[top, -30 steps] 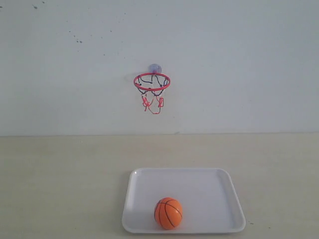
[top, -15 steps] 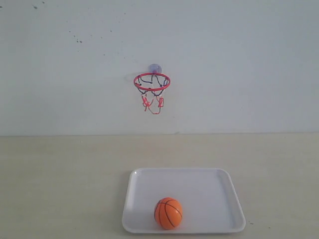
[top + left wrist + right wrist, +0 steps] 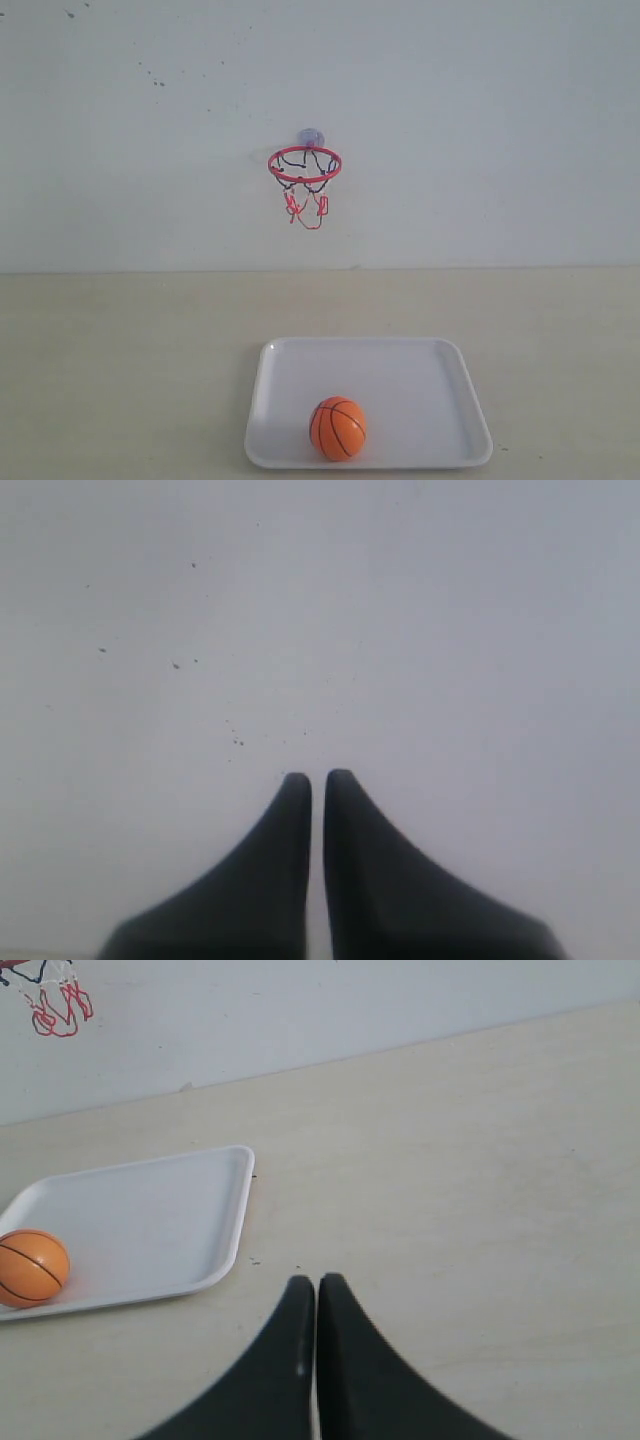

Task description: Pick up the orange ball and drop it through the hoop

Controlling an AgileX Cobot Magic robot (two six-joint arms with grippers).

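Now, right fingers (image 3: 285,1360) closed above table (image 3: 480,1210), left fingers (image 3: 270,880) closed, facing wall (image 3: 400,630).

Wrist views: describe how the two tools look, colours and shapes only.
The left tool and the right tool look alike: each has two smooth, matte black fingers, broad at the base and curving in to narrow rounded tips. No cables, markings or labels show. The arms themselves are outside every view.
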